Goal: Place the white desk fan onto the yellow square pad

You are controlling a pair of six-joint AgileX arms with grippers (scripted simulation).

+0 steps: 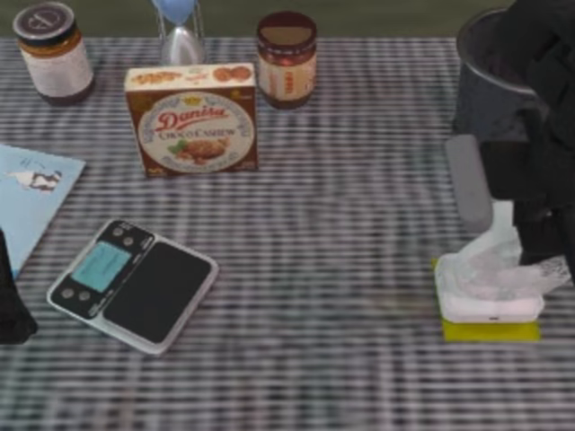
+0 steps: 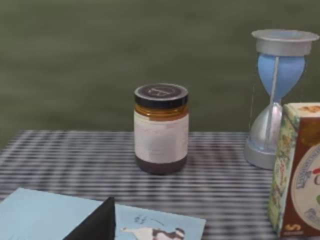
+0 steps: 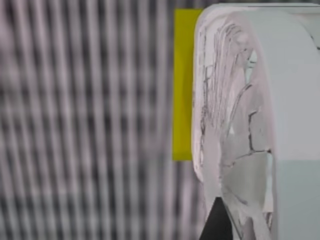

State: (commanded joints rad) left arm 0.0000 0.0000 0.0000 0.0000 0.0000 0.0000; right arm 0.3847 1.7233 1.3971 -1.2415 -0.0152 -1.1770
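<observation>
White plastic, thin and hollow-looking — the fan (image 1: 488,283) should be light but brittle at its translucent grille, so the solid base is the safer hold. It sits on the yellow pad (image 1: 490,330) at the counter's (image 1: 341,269) right edge, the pad peeking out at the front and left. The right claw (image 1: 539,260) hangs just beside the fan's grille; whether it grips or has let go I cannot tell. The left claw (image 1: 11,305) rests parked at the left edge, its state likewise unclear. Counted: one fan, one pad, two jars (image 1: 56,52) (image 1: 287,59), one cookie box (image 1: 191,118), one hourglass (image 2: 276,95), one scale (image 1: 133,283), one booklet (image 1: 31,193) — and one grey pot (image 1: 490,81).
</observation>
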